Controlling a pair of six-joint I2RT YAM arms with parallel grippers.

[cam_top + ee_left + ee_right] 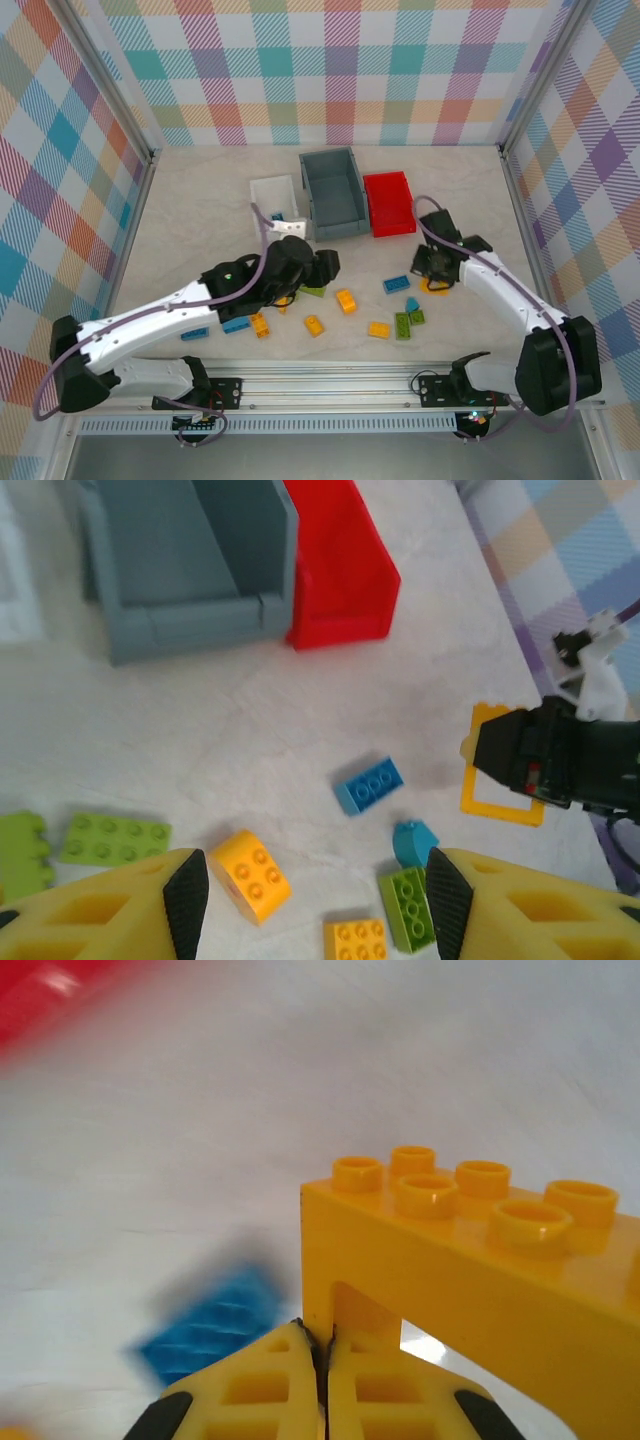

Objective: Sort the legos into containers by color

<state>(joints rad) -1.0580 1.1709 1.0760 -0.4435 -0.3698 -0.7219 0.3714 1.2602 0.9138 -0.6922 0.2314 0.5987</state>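
Nipping a corner of the hollow yellow frame [450, 1250], flat on the table just nearer than the red bin [368, 205], right gripper [320, 1345] fingers pressed together, presumably to lift it; real hold unclear. Left gripper [318, 905] spread above loose legos [252, 875], nearer and left of that bin, poised for another pick.

A pale marbled tabletop [200, 215] is spreading across the middle of the overhead view. Pastel plaid walls [330, 70] are enclosing it at nine, twelve and three o'clock. Slanted metal posts [118, 95] are rising at ten and two o'clock, and a grooved aluminium rail [330, 385] is running along six o'clock. In the left wrist view the plaid is showing at two o'clock.
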